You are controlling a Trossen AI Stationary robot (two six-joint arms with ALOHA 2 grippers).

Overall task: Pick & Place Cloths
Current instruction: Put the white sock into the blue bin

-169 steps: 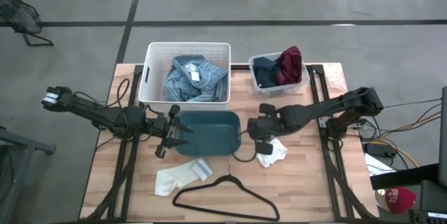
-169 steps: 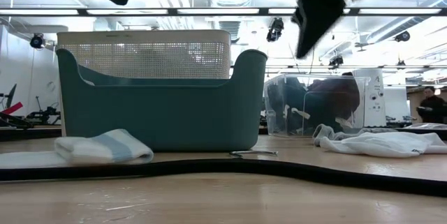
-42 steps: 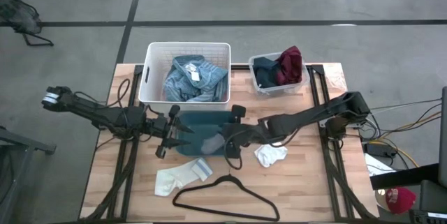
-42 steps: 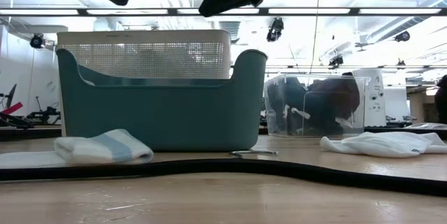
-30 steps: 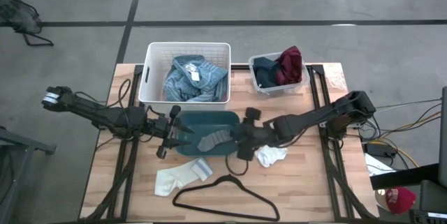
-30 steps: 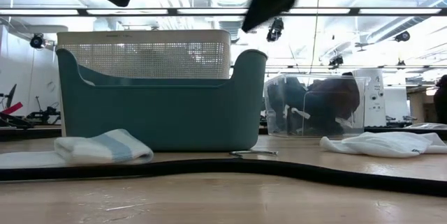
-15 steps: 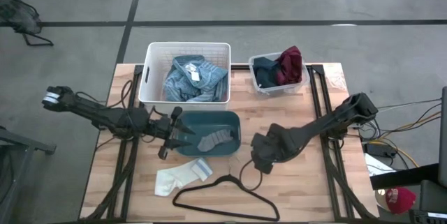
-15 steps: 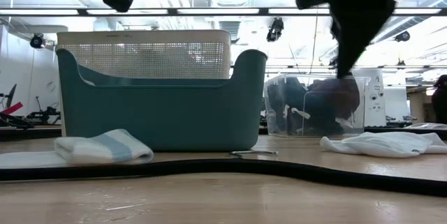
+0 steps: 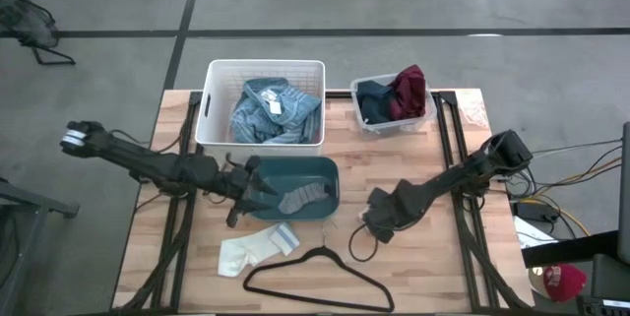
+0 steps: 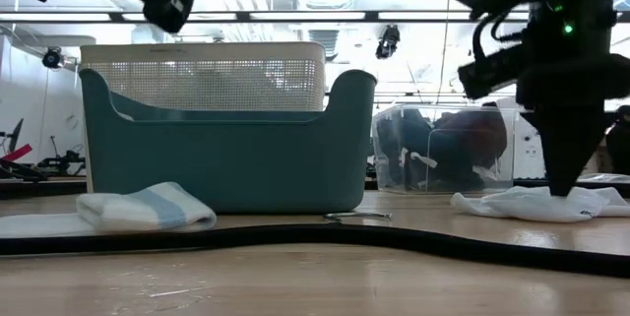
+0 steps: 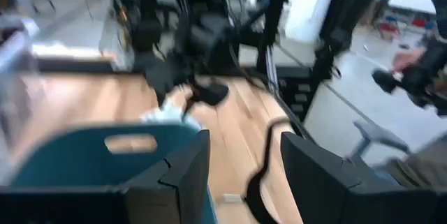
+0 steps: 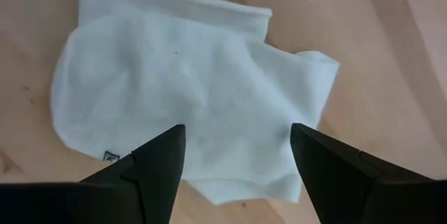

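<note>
Now the small white cotton sock (image 12: 188, 105) lies flat on the wooden tabletop (image 9: 433, 257), right under the right gripper (image 12: 237, 158), which is wide open and holds nothing. It looks soft, light and floppy, so a pinch on its bunched middle should lift it. The left gripper (image 11: 241, 165) waits, open, by the teal plastic bin (image 9: 295, 170).

A grey concrete floor (image 9: 413, 1) crossed by dark seams surrounds the wooden table (image 9: 433, 257). Beyond the table, long ceiling lights (image 10: 295, 16) glow overhead.

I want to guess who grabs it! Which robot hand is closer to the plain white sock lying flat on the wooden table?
Right. The right hand hangs open directly above the plain white sock; the left hand is far off, at the teal plastic bin.
</note>
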